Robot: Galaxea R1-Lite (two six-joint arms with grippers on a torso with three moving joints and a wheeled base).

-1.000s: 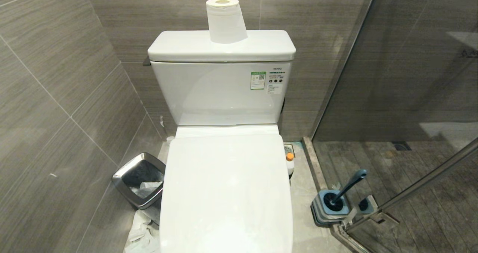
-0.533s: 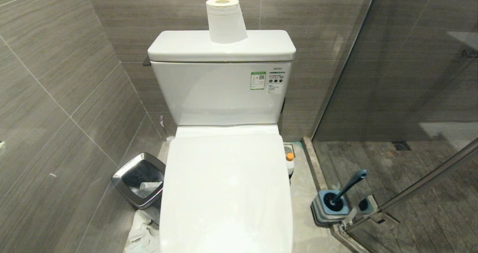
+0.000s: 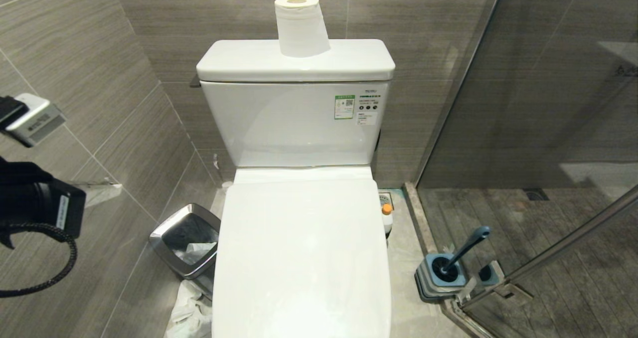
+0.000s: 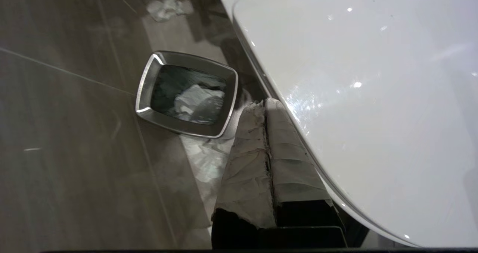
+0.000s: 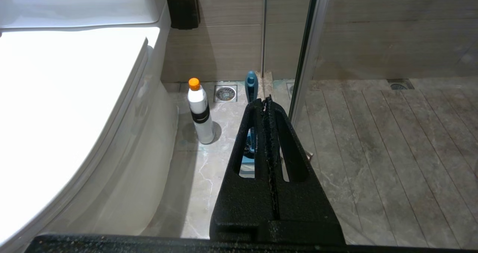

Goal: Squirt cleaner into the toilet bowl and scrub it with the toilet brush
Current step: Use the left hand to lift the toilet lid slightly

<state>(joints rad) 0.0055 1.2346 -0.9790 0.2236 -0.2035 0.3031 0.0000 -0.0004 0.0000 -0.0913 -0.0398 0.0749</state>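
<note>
White plastic covered the toilet bowl (image 3: 301, 258): the lid (image 3: 299, 228) lay shut over it, so nothing could be squirted in yet. The cleaner (image 5: 200, 113) stood upright on the floor (image 5: 209, 178) just beside the toilet's right flank, orange cap on top. The toilet brush (image 3: 466, 250) leaned in its square base (image 3: 438, 278) a little farther right, at the foot of the glass shower screen (image 3: 548, 103).

The left gripper (image 4: 266, 107) hung well to the left of the lid, in front of the left wall, with its taped fingers (image 4: 248, 148) pressed together and holding nothing. In the head view only the left arm (image 3: 35, 203) showed, at the left edge. The right gripper (image 5: 267, 102) was likewise clenched and empty, pointing forward, nearly level.

The step in hand seemed to be lifting the lid. To do it well, the left gripper would probably need to part its fingers or hook a fingertip under the lid's edge, then swing the lid up gently until it rested against the tank (image 3: 294, 123), without knocking the paper roll (image 3: 301, 26) on top.
</note>
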